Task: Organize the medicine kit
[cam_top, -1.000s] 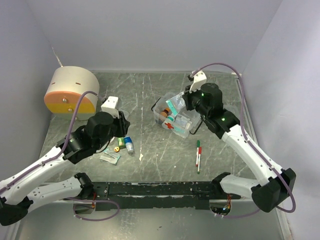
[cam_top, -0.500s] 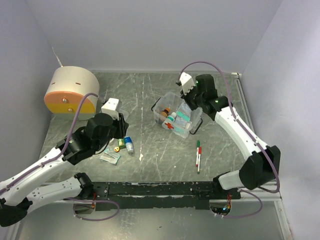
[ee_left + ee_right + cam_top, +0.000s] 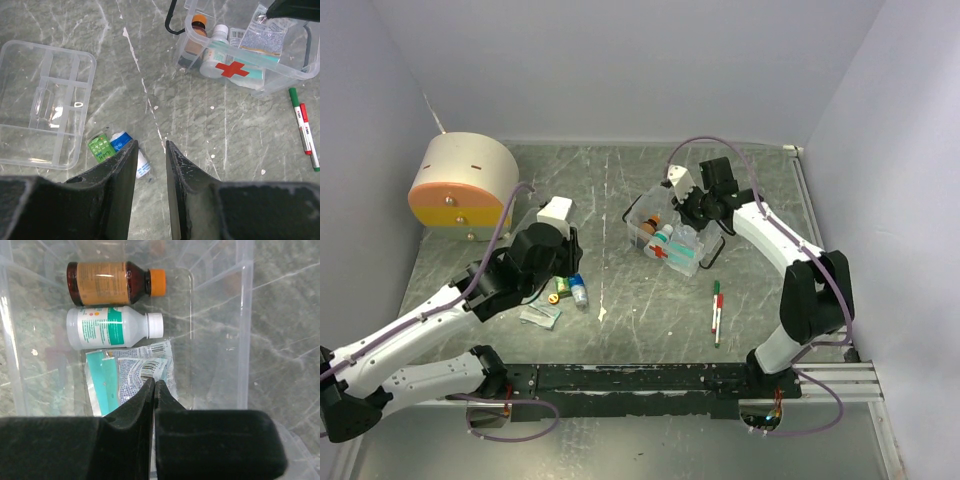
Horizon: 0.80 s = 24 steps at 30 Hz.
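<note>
Presently the medicine kit (image 3: 685, 262) sits lidless on the table (image 3: 640, 300), right of centre, holding a brown bottle (image 3: 107, 282), a white bottle (image 3: 112, 327) and a barcoded packet (image 3: 142, 367). The right end effector (image 3: 154, 382) is closed, its tips meeting at that packet's edge; whether it grips the packet is unclear. The left end effector (image 3: 151, 145) hovers narrowly parted and empty, near the clear tray (image 3: 42, 100).
</note>
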Tool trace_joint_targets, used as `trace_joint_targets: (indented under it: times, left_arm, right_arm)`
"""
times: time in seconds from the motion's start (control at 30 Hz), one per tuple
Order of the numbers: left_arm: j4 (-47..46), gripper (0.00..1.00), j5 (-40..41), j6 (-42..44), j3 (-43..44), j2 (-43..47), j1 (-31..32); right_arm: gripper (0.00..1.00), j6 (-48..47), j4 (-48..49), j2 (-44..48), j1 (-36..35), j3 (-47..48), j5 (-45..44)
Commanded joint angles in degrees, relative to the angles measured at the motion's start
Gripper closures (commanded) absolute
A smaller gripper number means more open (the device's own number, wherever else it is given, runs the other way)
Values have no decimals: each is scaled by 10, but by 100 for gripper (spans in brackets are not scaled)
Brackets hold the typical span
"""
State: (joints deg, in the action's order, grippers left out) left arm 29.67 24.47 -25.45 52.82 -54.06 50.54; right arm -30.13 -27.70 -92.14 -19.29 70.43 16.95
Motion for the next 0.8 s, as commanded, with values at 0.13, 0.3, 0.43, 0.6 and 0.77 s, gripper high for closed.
trace_joint_targets:
  times: [0.13, 0.3, 0.43, 0.6, 0.77]
  left_arm:
    - [-30, 61, 8, 9, 4, -18, -4]
    - [-28, 61, 5, 8, 5, -20, -5]
    - [-24, 61, 7, 3, 5, -20, -7]
    - [-10, 59, 14, -22, 8, -24, -9]
    - [14, 47, 21, -76, -4, -40, -14]
  right_arm:
    - [99, 0, 51, -28, 7, -27, -1]
    - [81, 31, 17, -55, 6, 5, -33]
    - [53, 62, -17, -61, 7, 37, -54]
    - [49, 116, 19, 2, 7, 37, -50]
    - [49, 230, 95, 81, 7, 9, -51]
